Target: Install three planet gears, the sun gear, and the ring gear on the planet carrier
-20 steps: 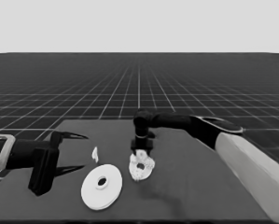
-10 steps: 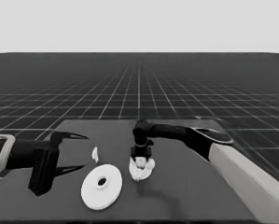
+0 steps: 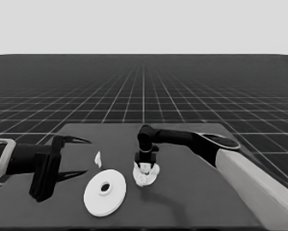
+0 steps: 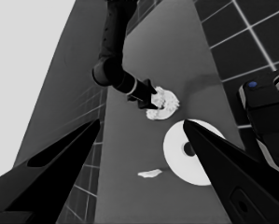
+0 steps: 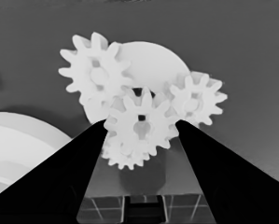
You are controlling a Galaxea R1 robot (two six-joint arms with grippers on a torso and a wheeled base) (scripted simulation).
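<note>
Toothed gear [image 5: 140, 122] pinched in right pincer [image 5: 141, 135], over larger round part [image 5: 150, 65], left pincer [image 3: 78, 156] agape, idle.

This is a simulated test scene, not a real room. A dark tabletop [image 3: 182, 202] stands alone on a floor grid [image 3: 143, 96] of pale lines that runs off to a straight horizon, with a blank pale band [image 3: 143, 24] above it and no walls or furniture. Past the table's edge, the left wrist view shows dark machinery [image 4: 265, 116] with pale bands and small blue lights. On the tabletop lie plain white machine parts, such as toothed gears [image 5: 141, 123].
</note>
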